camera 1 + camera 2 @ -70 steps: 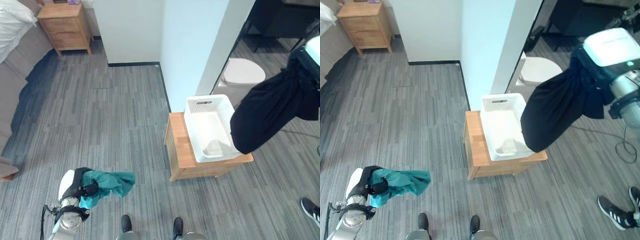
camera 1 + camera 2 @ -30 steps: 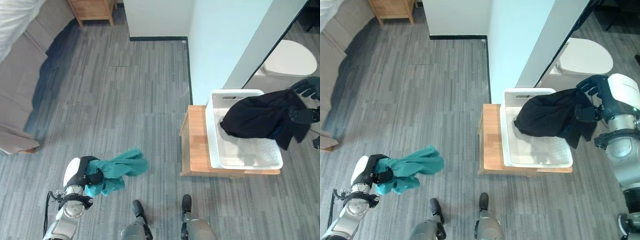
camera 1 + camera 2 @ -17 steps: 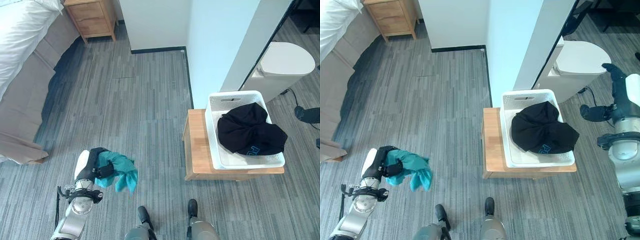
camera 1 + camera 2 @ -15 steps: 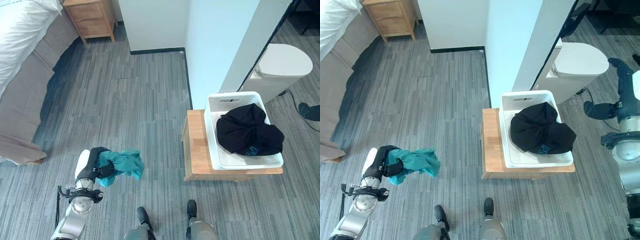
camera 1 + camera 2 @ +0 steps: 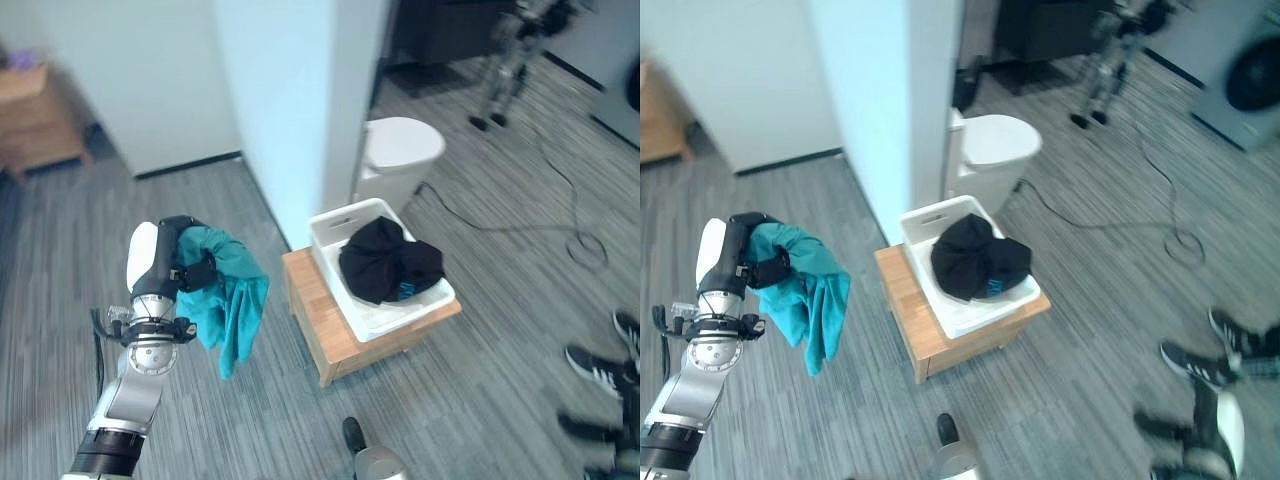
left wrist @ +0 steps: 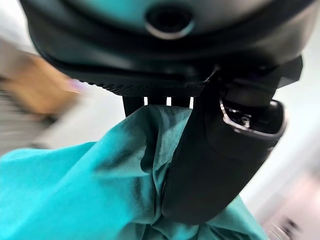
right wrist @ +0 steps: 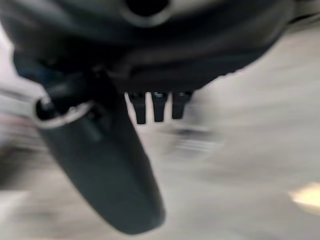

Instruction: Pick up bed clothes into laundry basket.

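My left hand (image 5: 177,268) is shut on a teal cloth (image 5: 236,300), which hangs down from it in the air to the left of the low wooden table (image 5: 322,330). In the left wrist view the thumb (image 6: 210,165) presses into the teal cloth (image 6: 85,190). A white laundry basket (image 5: 417,304) stands on that table with a black garment (image 5: 388,260) heaped inside. My right hand (image 7: 110,170) holds nothing, with its thumb held out and its fingers straight above blurred floor.
A white toilet (image 5: 400,146) stands just behind the basket, beside a pale wall corner (image 5: 290,110). A wooden nightstand (image 5: 38,130) is at the far left. A person's shoes (image 5: 595,362) rest on the grey floor at the right, and a cable (image 5: 560,190) runs across it.
The whole view has swung, so the camera moved. My left hand with the teal cloth is now higher and closer to the table. The black garment still lies in the basket.
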Robot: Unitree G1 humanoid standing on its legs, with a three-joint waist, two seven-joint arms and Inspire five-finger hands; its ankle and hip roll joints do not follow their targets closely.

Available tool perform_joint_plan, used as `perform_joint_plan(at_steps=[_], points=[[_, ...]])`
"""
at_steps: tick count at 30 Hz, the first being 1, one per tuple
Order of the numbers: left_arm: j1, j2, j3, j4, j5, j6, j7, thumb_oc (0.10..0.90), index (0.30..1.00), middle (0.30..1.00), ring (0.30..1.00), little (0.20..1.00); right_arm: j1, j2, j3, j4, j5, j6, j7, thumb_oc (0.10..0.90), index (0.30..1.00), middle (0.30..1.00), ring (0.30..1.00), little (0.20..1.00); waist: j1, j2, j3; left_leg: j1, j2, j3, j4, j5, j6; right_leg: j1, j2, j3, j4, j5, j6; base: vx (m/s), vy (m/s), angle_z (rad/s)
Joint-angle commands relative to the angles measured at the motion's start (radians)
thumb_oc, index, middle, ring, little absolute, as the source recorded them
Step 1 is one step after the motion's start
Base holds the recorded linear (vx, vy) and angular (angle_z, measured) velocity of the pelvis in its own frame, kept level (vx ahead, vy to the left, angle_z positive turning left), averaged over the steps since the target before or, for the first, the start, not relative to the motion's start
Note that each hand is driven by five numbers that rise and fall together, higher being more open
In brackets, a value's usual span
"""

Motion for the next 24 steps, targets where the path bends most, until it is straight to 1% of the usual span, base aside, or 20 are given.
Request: perform_joint_plan(at_steps=[1,2,3,4,5,6,7,8,9,11,12,14,15,16,17,20,21,23,24], points=[[-0.228,0.055,-0.004,0.032,0.042,-0.068,0.102,0.400,0.300,0.300,0.300,0.300,-0.040,-0.098,0.045,-0.029,-0.034,-0.057,-0.016,0.800,0.900,0.900,0.900,0.900,-0.038,0.009,-0.043,0.048,0.066,-0.017,0.008,-0.071,-0.029,-0.017,-0.010,0.001,0.030,-0.126,0.034,0.01,0.002,-0.64],[-0.265,0.059,-0.028,0.062,0.049,-0.064,0.114,0.400,0.300,0.300,0.300,0.300,-0.047,-0.095,0.073,0.030,-0.032,-0.052,-0.015,0.800,0.900,0.900,0.900,0.900,-0.054,0.016,-0.043,0.051,0.064,-0.011,0.008,-0.072,-0.029,-0.019,-0.011,0.009,0.028,-0.125,0.035,-0.02,-0.004,-0.49],[-0.339,0.069,-0.072,0.132,0.068,-0.049,0.146,0.400,0.300,0.300,0.300,0.300,-0.044,-0.100,0.121,0.110,-0.084,-0.050,-0.032,0.800,0.900,0.900,0.900,0.900,-0.087,0.032,-0.032,0.057,0.061,0.001,0.008,-0.071,-0.032,-0.023,-0.013,0.023,0.031,-0.124,0.037,-0.02,-0.004,-0.44],[-0.341,0.070,-0.073,0.135,0.068,-0.050,0.147,0.400,0.300,0.300,0.300,0.300,-0.045,-0.099,0.121,0.112,-0.084,-0.051,-0.032,0.800,0.900,0.900,0.900,0.900,-0.087,0.031,-0.031,0.058,0.061,0.001,0.008,-0.071,-0.032,-0.023,-0.013,0.023,0.031,-0.124,0.037,-0.02,-0.006,-0.31],[-0.370,0.071,-0.093,0.162,0.072,-0.041,0.161,0.400,0.300,0.300,0.300,0.300,-0.039,-0.092,0.126,0.156,-0.098,-0.045,-0.052,0.800,0.900,0.900,0.900,0.900,-0.104,0.041,-0.026,0.058,0.058,0.004,0.008,-0.069,-0.034,-0.024,-0.014,0.027,0.032,-0.125,0.038,0.00,0.001,-0.19],[-0.403,0.067,-0.119,0.196,0.073,-0.031,0.175,0.400,0.300,0.300,0.300,0.300,-0.033,-0.081,0.123,0.203,-0.089,-0.042,-0.071,0.800,0.900,0.900,0.900,0.900,-0.121,0.053,-0.017,0.059,0.055,0.006,0.008,-0.066,-0.036,-0.024,-0.017,0.029,0.031,-0.125,0.039,-0.02,0.010,-0.18],[-0.458,0.065,-0.150,0.238,0.069,-0.022,0.184,0.400,0.300,0.300,0.300,0.300,-0.036,-0.064,0.130,0.297,-0.070,-0.029,-0.086,0.800,0.900,0.900,0.900,0.900,-0.142,0.079,-0.005,0.057,0.051,0.007,0.008,-0.063,-0.039,-0.025,-0.022,0.030,0.025,-0.126,0.041,-0.03,0.008,-0.26],[-0.496,0.064,-0.172,0.259,0.060,-0.022,0.190,0.400,0.300,0.300,0.300,0.300,-0.049,-0.056,0.144,0.357,-0.054,-0.022,-0.086,0.800,0.900,0.900,0.900,0.900,-0.150,0.091,0.001,0.055,0.048,0.008,0.008,-0.062,-0.040,-0.025,-0.023,0.032,0.020,-0.127,0.042,-0.03,0.005,-0.16],[-0.503,0.065,-0.176,0.265,0.059,-0.023,0.192,0.400,0.300,0.300,0.300,0.300,-0.055,-0.055,0.145,0.364,-0.052,-0.025,-0.087,0.800,0.900,0.900,0.900,0.900,-0.150,0.090,0.003,0.055,0.048,0.007,0.008,-0.062,-0.040,-0.026,-0.023,0.032,0.020,-0.127,0.042,-0.02,-0.009,-0.09],[-0.560,0.064,-0.199,0.292,0.044,-0.023,0.206,0.400,0.300,0.300,0.300,0.300,-0.089,-0.042,0.171,0.463,-0.031,-0.012,-0.088,0.800,0.900,0.900,0.900,0.900,-0.158,0.112,0.012,0.052,0.045,0.011,0.008,-0.060,-0.043,-0.029,-0.024,0.036,0.017,-0.130,0.042,0.00,-0.040,-0.03],[-0.603,0.071,-0.216,0.315,0.034,-0.021,0.220,0.400,0.300,0.300,0.300,0.300,-0.096,-0.018,0.189,0.539,-0.021,0.000,-0.096,0.800,0.900,0.900,0.900,0.900,-0.166,0.130,0.016,0.052,0.045,0.014,0.008,-0.057,-0.047,-0.030,-0.024,0.041,0.017,-0.132,0.041,0.02,-0.085,-0.06],[-0.643,0.067,-0.238,0.343,0.025,-0.024,0.227,0.400,0.300,0.300,0.300,0.300,-0.106,0.004,0.197,0.584,0.009,0.003,-0.096,0.800,0.900,0.900,0.900,0.900,-0.167,0.144,0.018,0.053,0.048,0.015,0.008,-0.050,-0.054,-0.030,-0.024,0.038,0.016,-0.136,0.039,0.03,-0.079,0.00],[-0.644,0.067,-0.238,0.344,0.025,-0.024,0.227,0.400,0.300,0.300,0.300,0.300,-0.106,0.004,0.197,0.584,0.009,0.003,-0.097,0.800,0.900,0.900,0.900,0.900,-0.166,0.144,0.018,0.053,0.048,0.015,0.008,-0.050,-0.054,-0.030,-0.024,0.037,0.016,-0.136,0.039,0.01,-0.081,-0.02],[-0.688,0.068,-0.262,0.369,0.023,-0.020,0.234,0.400,0.300,0.300,0.300,0.300,-0.112,0.014,0.202,0.606,0.045,0.001,-0.097,0.800,0.900,0.900,0.900,0.900,-0.173,0.160,0.025,0.050,0.053,0.012,0.008,-0.041,-0.060,-0.030,-0.026,0.035,0.016,-0.141,0.036,0.00,-0.054,-0.02],[-0.694,0.068,-0.266,0.374,0.022,-0.021,0.235,0.400,0.300,0.300,0.300,0.300,-0.114,0.016,0.201,0.608,0.046,-0.001,-0.098,0.800,0.900,0.900,0.900,0.900,-0.172,0.159,0.026,0.049,0.054,0.012,0.008,-0.041,-0.061,-0.030,-0.025,0.034,0.016,-0.141,0.036,-0.01,-0.078,-0.02],[-0.752,0.082,-0.294,0.429,0.026,-0.016,0.238,0.400,0.300,0.300,0.300,0.300,-0.125,0.030,0.227,0.612,0.073,-0.011,-0.086,0.800,0.900,0.900,0.900,0.900,-0.184,0.180,0.041,0.042,0.057,0.011,0.008,-0.031,-0.068,-0.033,-0.026,0.031,0.017,-0.146,0.034,-0.01,-0.044,0.03],[-0.792,0.093,-0.308,0.460,0.016,-0.013,0.241,0.400,0.300,0.300,0.300,0.300,-0.140,0.034,0.251,0.607,0.077,-0.013,-0.084,0.800,0.900,0.900,0.900,0.900,-0.188,0.195,0.047,0.036,0.058,0.011,0.008,-0.028,-0.071,-0.038,-0.023,0.031,0.017,-0.149,0.033,-0.01,-0.035,0.02],[-0.796,0.094,-0.310,0.464,0.015,-0.015,0.241,0.400,0.300,0.300,0.300,0.300,-0.143,0.035,0.252,0.608,0.078,-0.013,-0.084,0.800,0.900,0.900,0.900,0.900,-0.187,0.195,0.048,0.035,0.058,0.011,0.008,-0.028,-0.071,-0.039,-0.023,0.031,0.017,-0.149,0.033,0.00,-0.020,-0.01],[-0.821,0.102,-0.306,0.441,0.007,-0.016,0.244,0.400,0.300,0.300,0.300,0.300,-0.148,0.047,0.271,0.608,0.077,-0.014,-0.079,0.800,0.900,0.900,0.900,0.900,-0.185,0.203,0.050,0.030,0.061,0.008,0.008,-0.025,-0.074,-0.042,-0.020,0.032,0.016,-0.153,0.031,0.01,-0.054,-0.04]])
